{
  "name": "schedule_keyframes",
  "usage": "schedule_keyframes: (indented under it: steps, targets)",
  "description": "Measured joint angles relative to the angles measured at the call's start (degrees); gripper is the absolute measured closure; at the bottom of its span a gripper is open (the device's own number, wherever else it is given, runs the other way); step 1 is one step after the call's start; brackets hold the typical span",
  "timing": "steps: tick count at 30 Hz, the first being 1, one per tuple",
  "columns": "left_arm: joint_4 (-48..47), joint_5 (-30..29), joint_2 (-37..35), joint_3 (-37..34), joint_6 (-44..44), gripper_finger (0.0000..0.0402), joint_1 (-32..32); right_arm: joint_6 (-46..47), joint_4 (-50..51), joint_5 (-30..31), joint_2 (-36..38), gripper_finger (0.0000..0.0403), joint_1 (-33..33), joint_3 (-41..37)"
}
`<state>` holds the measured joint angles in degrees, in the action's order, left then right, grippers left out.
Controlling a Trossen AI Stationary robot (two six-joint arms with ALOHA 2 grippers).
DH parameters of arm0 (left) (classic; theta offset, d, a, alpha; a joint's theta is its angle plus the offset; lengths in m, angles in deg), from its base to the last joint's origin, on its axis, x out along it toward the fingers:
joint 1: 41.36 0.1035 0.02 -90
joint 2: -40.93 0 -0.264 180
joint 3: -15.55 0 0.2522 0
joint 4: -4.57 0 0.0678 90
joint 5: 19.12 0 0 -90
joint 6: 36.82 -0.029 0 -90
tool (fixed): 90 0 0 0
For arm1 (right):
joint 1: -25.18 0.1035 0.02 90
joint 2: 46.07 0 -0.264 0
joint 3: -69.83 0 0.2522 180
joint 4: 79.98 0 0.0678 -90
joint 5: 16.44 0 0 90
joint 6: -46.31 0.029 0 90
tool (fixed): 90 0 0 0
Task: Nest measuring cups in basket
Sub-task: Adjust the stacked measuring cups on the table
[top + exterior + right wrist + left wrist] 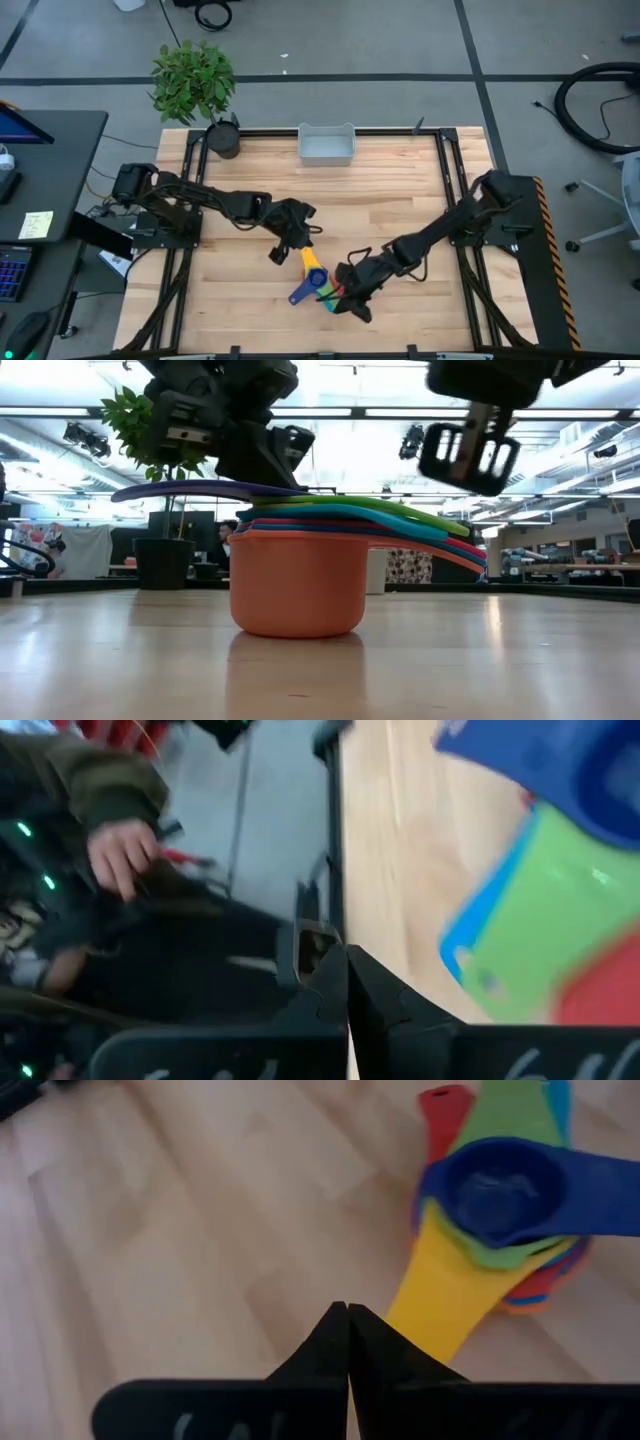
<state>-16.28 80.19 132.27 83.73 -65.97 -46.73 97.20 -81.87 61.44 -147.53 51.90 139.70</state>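
While both my pincers, left gripper (300, 243) and right gripper (352, 302), hang pressed together, the nested measuring cups (318, 284) sit mid-table between them; the basket (326, 146) rests at the far edge, bare wood between.

I can read no text, label, brand or number anywhere. The yellow note (36, 224) left of the desk (400, 200) is too small for me to make out, and the pale marks on each wrist mount are blurred beyond reading.
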Motion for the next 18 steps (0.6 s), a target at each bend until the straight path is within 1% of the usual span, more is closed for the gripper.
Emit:
schedule_keyframes:
  steps: [3, 8, 10, 13, 16, 18]
  targets:
    - [-0.34, 2.79, 0.68, -0.03, -1.65, 0.0401, 0.06, 1.06, -4.23, 2.4, -4.81, 0.0402, 0.33, 2.83]
    - [-0.26, 3.24, 1.03, -0.01, -6.0, 0.0401, 0.45, 0.17, -3.53, 3.58, -12.78, 0.0402, 0.2, 13.0]
    - [-0.29, 3.33, 1.03, -0.01, -7.31, 0.0401, 0.93, 0.26, -0.88, 3.65, -15.77, 0.0402, 0.06, 17.31]
    - [-0.32, 5.12, 1.34, -0.01, -9.36, 0.0402, 1.89, 0.57, 5.03, 3.65, -19.56, 0.0402, 0.0, 23.6]
    - [-0.07, 7.15, 1.34, -0.01, -11.12, 0.0401, 2.95, 0.53, 8.44, 3.81, -21.78, 0.0402, -0.01, 28.38]
    - [-0.2, 7.45, 1.34, -0.01, -11.99, 0.0401, 3.52, 0.59, 11.16, 4.51, -22.14, 0.0402, 0.23, 30.65]
